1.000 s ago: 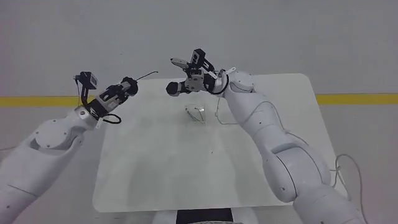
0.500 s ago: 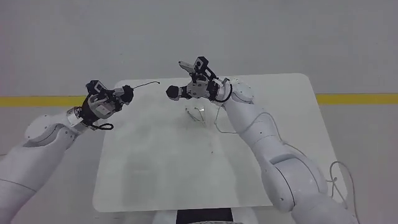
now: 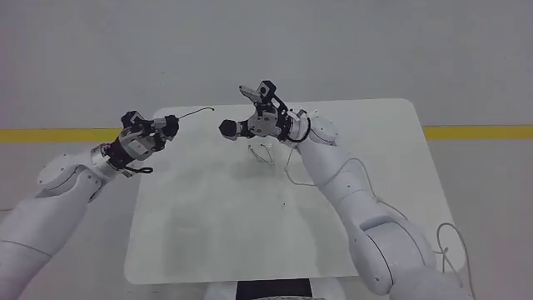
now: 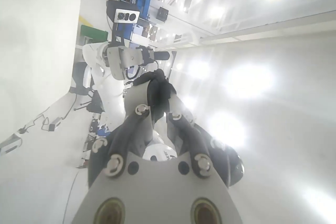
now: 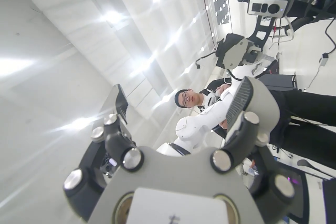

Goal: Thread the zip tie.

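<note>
A thin black zip tie (image 3: 196,114) sticks out of my left gripper (image 3: 171,123), which is shut on one end and held above the table's left far corner. In the left wrist view the fingertips (image 4: 158,76) press together on a dark bit. The free tip points at my right gripper (image 3: 234,110), which hangs open a short way to the right, apart from the tie. In the right wrist view its ribbed pads (image 5: 240,101) stand wide apart with nothing between, and the zip tie (image 5: 206,59) shows beyond on the other arm.
The white table (image 3: 250,233) lies under both arms. A small clear loop-like object (image 3: 262,152) lies on it just below the right gripper. A thin cable (image 3: 293,162) hangs from the right arm.
The left arm turned its wrist and brought the zip tie a little nearer the right gripper. The right gripper shifted slightly toward the near side and stayed open.
</note>
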### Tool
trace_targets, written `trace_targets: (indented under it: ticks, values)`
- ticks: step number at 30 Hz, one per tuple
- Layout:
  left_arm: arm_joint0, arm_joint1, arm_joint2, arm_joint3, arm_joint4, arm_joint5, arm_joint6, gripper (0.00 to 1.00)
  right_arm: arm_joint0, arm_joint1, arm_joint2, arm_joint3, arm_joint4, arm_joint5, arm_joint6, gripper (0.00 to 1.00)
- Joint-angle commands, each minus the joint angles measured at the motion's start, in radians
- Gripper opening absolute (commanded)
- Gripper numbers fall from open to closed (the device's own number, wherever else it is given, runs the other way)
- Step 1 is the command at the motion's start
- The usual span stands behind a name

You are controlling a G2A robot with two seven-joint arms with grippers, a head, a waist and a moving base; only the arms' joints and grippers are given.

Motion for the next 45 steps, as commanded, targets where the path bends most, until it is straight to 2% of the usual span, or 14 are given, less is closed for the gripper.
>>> trace_targets:
  ticks: [1, 6, 20, 31, 45]
  values:
    - [0.001, -0.004, -0.002, 0.002, 0.006, 0.000, 0.002, 0.00, -0.002, 0.001, -0.008, -0.003, 0.000, 0.004, 0.001, 0.45]
    - [0.004, -0.011, -0.009, 0.002, 0.015, 0.007, -0.006, 0.00, -0.004, 0.004, -0.022, 0.000, -0.005, 0.002, -0.017, 0.37]
    - [0.011, -0.033, -0.021, 0.006, 0.050, 0.017, -0.016, 0.00, -0.004, 0.010, -0.064, 0.006, -0.024, -0.021, -0.085, 0.35]
    - [0.013, -0.049, -0.036, 0.016, 0.073, 0.031, -0.017, 0.00, -0.003, 0.012, -0.090, -0.004, -0.003, -0.025, -0.095, 0.20]
    - [0.019, -0.065, -0.057, 0.018, 0.097, 0.049, -0.025, 0.00, 0.000, 0.015, -0.117, -0.006, 0.016, -0.022, -0.093, 0.14]
